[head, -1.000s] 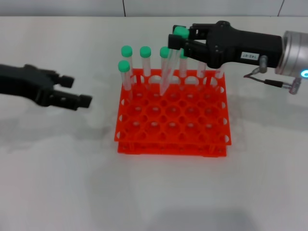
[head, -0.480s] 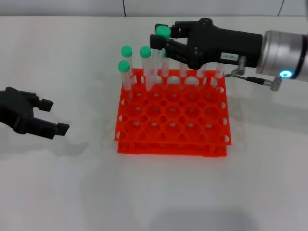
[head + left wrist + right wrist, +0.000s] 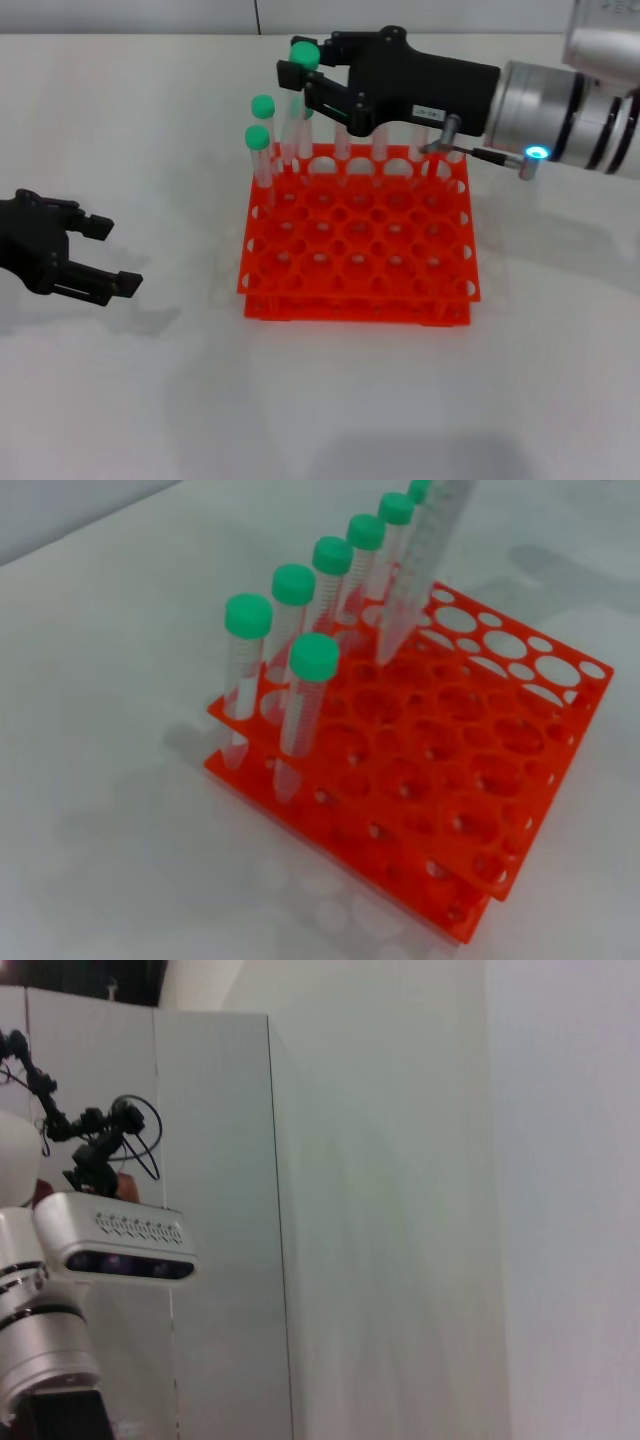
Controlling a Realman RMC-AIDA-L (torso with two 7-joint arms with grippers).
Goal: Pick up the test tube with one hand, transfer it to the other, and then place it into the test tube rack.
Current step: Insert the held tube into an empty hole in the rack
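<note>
My right gripper (image 3: 303, 82), black with a white label, is shut on the test tube (image 3: 304, 54) just below its green cap. It holds the tube tilted over the back left part of the orange-red rack (image 3: 360, 292). The left wrist view shows the tube (image 3: 418, 575) with its tip above the rack's holes in front of the back row; I cannot tell if it touches. My left gripper (image 3: 115, 255), black without a label, is open and empty, low over the table left of the rack.
Several other green-capped tubes (image 3: 262, 106) stand in the rack's back row and left edge, also seen in the left wrist view (image 3: 248, 617). The rack's other holes are empty. The right wrist view shows a wall, a cabinet and part of a robot arm with a camera.
My right gripper has carried the tube to the left along the rack's back row. My left gripper drew back to the left and lower, then stayed almost still.
</note>
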